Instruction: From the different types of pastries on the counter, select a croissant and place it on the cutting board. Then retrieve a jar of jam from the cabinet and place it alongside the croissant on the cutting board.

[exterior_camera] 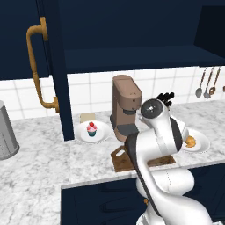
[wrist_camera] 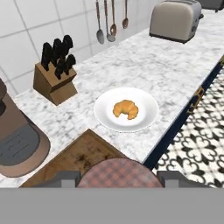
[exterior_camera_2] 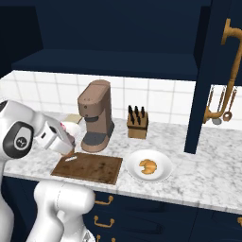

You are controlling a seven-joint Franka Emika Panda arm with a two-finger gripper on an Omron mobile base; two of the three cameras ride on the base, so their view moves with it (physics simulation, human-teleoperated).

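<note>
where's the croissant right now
The croissant sits on a white plate on the counter, just right of the cutting board in the right base view, in front of the knife block.

Nothing I can see carries readable writing: no words, brand names, numbers or signs. The brown coffee machine (exterior_camera_2: pixel 97 115) shows a plain face with no label, the toaster (wrist_camera: pixel 176 19) is blank, the knife block (wrist_camera: pixel 54 84) bears no mark, and the cabinet (exterior_camera: pixel 55 66) door is bare navy. The round emblem on my own arm's joint is too small to read as text.
</note>
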